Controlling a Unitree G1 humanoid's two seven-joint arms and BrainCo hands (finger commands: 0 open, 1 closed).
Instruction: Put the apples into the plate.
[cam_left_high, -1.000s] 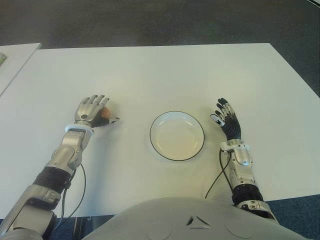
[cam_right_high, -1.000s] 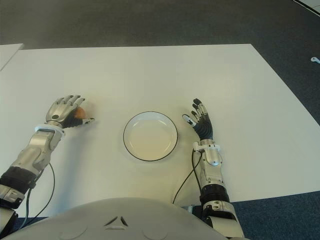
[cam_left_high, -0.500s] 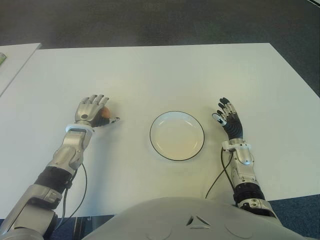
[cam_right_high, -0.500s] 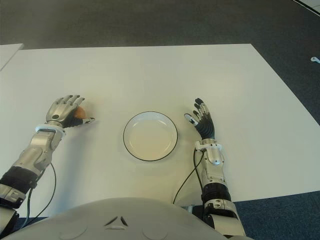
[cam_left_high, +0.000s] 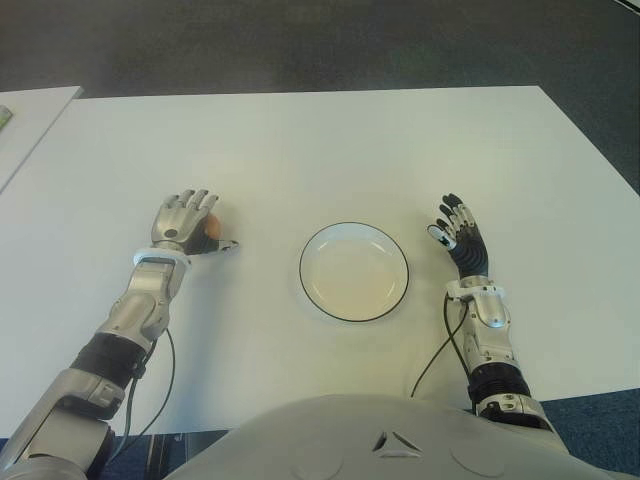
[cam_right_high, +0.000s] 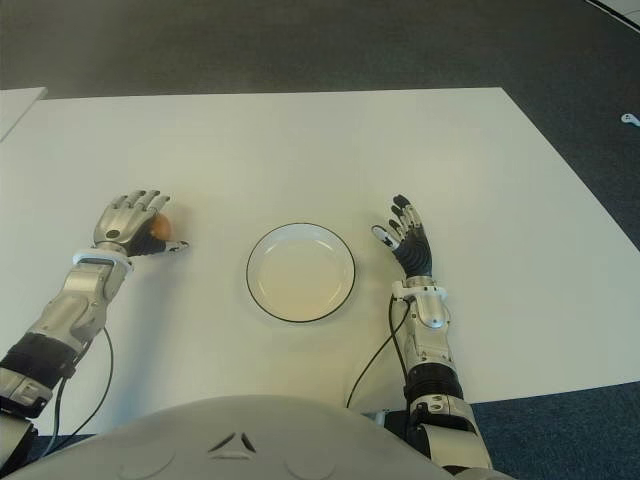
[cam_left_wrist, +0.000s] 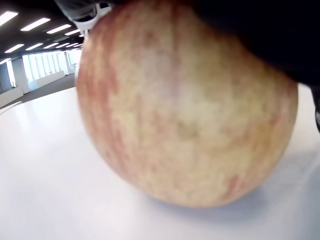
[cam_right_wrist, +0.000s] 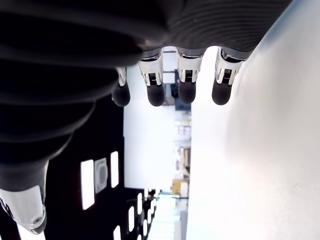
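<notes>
One red-yellow apple (cam_left_high: 210, 227) sits on the white table (cam_left_high: 330, 150), left of the plate. My left hand (cam_left_high: 190, 225) rests against it from the side, fingers spread straight and thumb stretched along the table toward the plate. The left wrist view is almost filled by the apple (cam_left_wrist: 185, 115), which touches the table. The white plate (cam_left_high: 354, 272) with a dark rim lies in the middle and holds nothing. My right hand (cam_left_high: 458, 232) shows just right of the plate, its fingers (cam_right_wrist: 156, 90) spread and holding nothing.
A second white table (cam_left_high: 30, 120) stands beyond the left edge. Dark carpet (cam_left_high: 300, 45) lies past the far edge. Black cables (cam_left_high: 432, 362) hang from both forearms near the front edge.
My right hand has barely moved beside the plate. The left hand stays against the apple, its thumb shifted a little.
</notes>
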